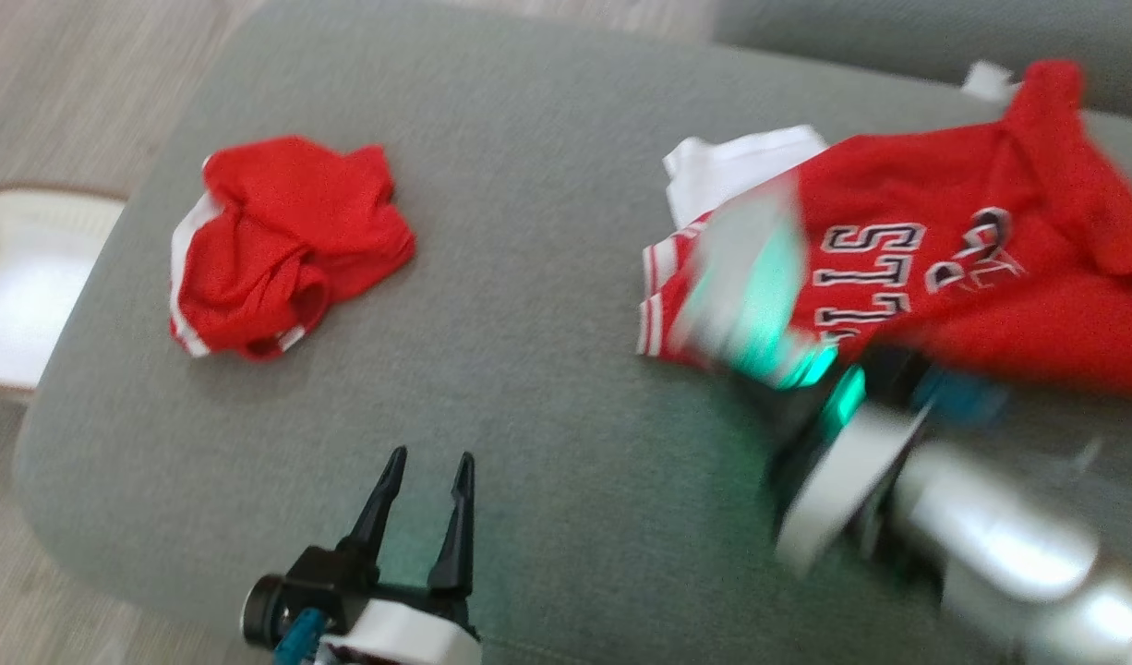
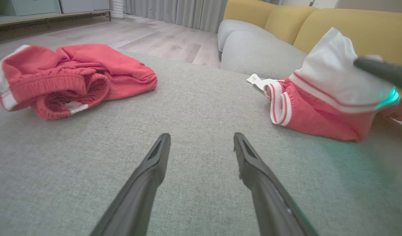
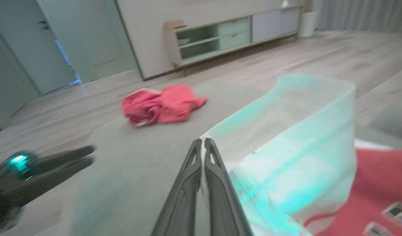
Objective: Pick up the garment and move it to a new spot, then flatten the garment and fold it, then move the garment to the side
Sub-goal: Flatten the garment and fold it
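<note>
The right end effector (image 3: 202,141) is seen with its fingers pressed together, clamped on the white edge of the jersey (image 1: 972,277). That edge is raised off the grey cushion (image 1: 529,369) and is blurred. In the head view, the rest of the jersey is spread at 3 o'clock with its lettering up. The left end effector (image 1: 429,457) is held at 6 o'clock, fingers apart over bare cushion. Red shorts (image 1: 280,245) are bunched at 10 o'clock, well apart from the jersey.
</note>
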